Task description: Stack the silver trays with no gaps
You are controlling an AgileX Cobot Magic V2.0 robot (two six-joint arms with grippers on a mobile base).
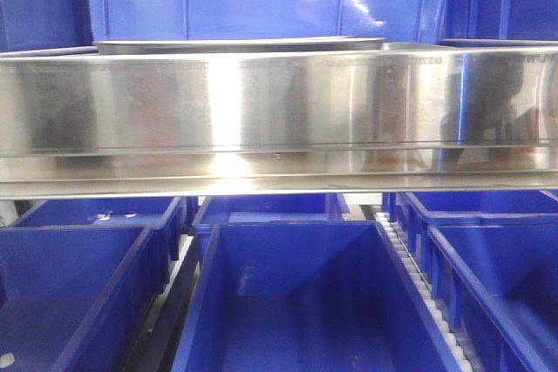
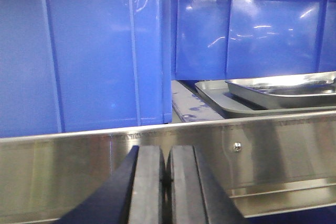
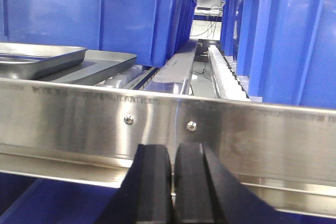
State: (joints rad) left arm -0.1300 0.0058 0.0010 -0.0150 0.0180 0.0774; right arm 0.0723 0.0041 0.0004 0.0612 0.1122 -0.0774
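Both claws, left (image 2: 167, 182) and right (image 3: 172, 184), sit closed and empty before the steel rail (image 2: 283, 150). Your trays (image 2: 281, 90) lie nested askew behind it: rigid, slick; grip the rim.

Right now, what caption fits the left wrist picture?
Shut left gripper below steel shelf rail; two silver trays nested loosely behind it.

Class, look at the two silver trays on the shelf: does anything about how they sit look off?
Yes. The upper tray sits offset and raised on the lower tray, not nested, leaving the lower one's rim exposed.
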